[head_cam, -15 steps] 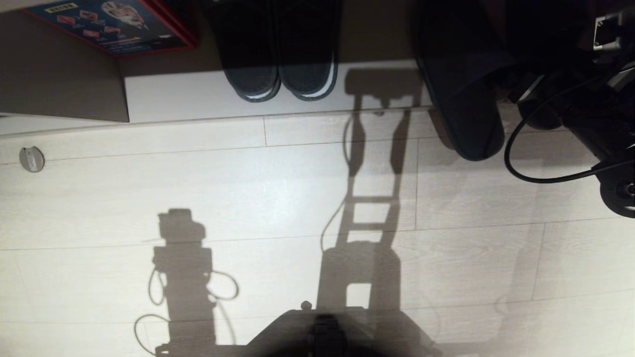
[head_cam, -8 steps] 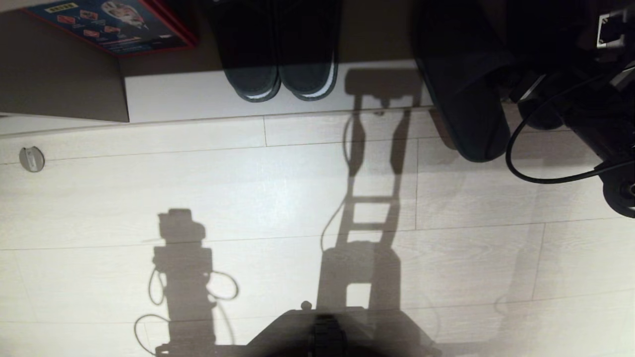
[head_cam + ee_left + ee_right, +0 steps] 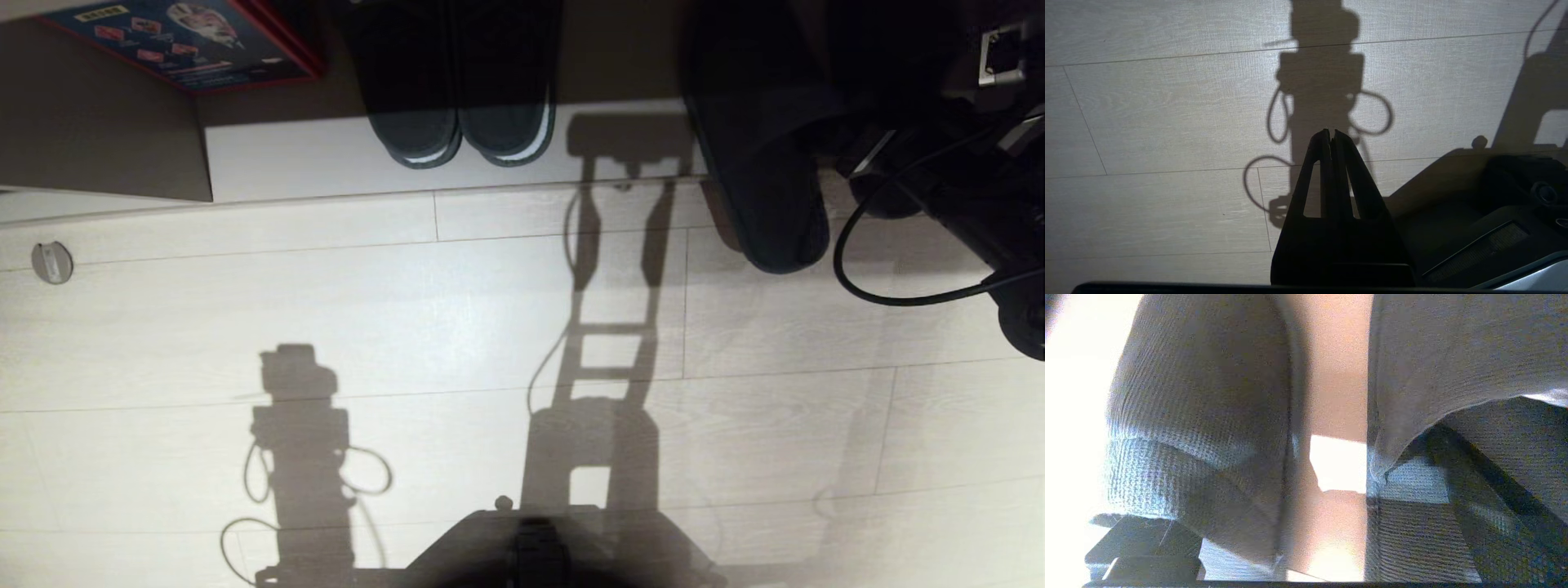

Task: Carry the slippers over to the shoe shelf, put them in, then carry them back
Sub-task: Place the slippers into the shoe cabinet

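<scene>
Plain dark charcoal slippers with woven uppers sit at the right end of the low pale wood-grain shoe shelf. In the head view one dark slipper lies toe-in under the shadowed opening, its rounded heel end hanging out past the pale base board over the light plank floor. Can't tell from that view whether it rests on the board or is lifted.

Right wrist view: two knit charcoal uppers side by side, a gap between them showing tan shelf surface and a bright patch. Camera is very close to both slippers.

Right gripper is up against the outer side of the slippers, black arm and looped cable trailing off to the right. Its fingers stand spread as wide as they go. One dark finger shows in the wrist view, lying beside the edge of the nearer slipper. The frames don't settle whether the spread fingers span and hold the pair.

Left gripper hangs over bare floor, pointing down, fingertips pressed together with nothing between them. It's well apart from the shelf.

Further left on the base board: a second dark pair with white stripes along the sole edge, heels just over the board. A red-edged printed box sits in the same open space as the shoes. A small round metal disc is set in the floor at far left.
</scene>
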